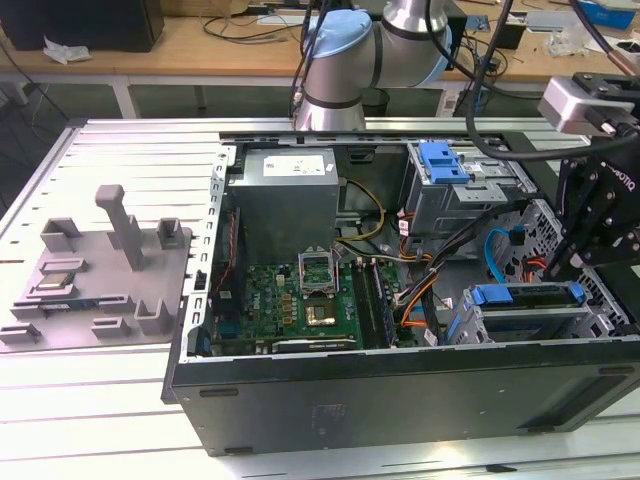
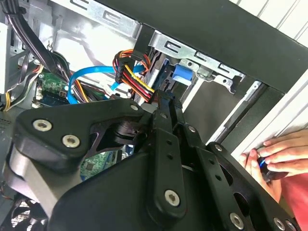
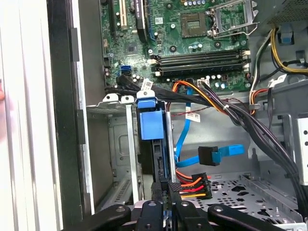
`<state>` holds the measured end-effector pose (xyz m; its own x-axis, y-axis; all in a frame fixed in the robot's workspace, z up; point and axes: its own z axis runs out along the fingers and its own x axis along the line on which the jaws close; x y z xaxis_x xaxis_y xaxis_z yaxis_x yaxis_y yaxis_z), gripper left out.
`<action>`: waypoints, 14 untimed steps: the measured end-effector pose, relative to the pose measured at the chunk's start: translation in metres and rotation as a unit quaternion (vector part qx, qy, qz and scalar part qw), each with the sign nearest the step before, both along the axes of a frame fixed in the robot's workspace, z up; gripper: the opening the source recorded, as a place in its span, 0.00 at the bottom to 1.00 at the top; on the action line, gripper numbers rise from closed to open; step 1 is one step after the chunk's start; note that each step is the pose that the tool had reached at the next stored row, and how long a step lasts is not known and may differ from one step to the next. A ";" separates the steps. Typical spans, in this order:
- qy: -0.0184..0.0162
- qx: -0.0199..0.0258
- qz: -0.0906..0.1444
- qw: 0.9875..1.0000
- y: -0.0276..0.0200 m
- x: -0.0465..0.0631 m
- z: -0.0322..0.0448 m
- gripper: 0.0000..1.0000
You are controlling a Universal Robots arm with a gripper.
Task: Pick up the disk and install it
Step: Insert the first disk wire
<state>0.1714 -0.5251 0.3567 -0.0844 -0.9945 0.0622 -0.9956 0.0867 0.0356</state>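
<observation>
Farthest left in the exterior view, a grey moulded plastic fixture tray lies on the slatted metal table. To its right sits an open black computer case holding a green motherboard. Farther right, the silver-grey disk in its blue plastic carrier frame sits slotted in the lower drive bay. In the first wrist view the black gripper, fingers pressed together, sits at the disk's near end.

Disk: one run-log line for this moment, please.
item: silver-grey disk with blue plastic carrier frame | place: slotted in grey metal drive bay | gripper: black, at disk's outer end | person's hand: beside black case
</observation>
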 end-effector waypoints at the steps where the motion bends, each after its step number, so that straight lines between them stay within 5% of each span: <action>1: 0.000 0.000 0.002 1.000 0.0000 0.000 0.0000 0.16; 5: -0.001 0.000 0.003 1.000 0.0000 0.000 0.0000 0.16; 9: -0.003 0.018 0.002 1.000 0.0000 -0.002 0.0001 0.16; 14: -0.005 0.027 0.003 1.000 -0.0041 -0.003 0.0000 0.16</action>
<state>0.1682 -0.5292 0.3567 -0.0792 -0.9968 0.0077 -0.9964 0.0794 0.0294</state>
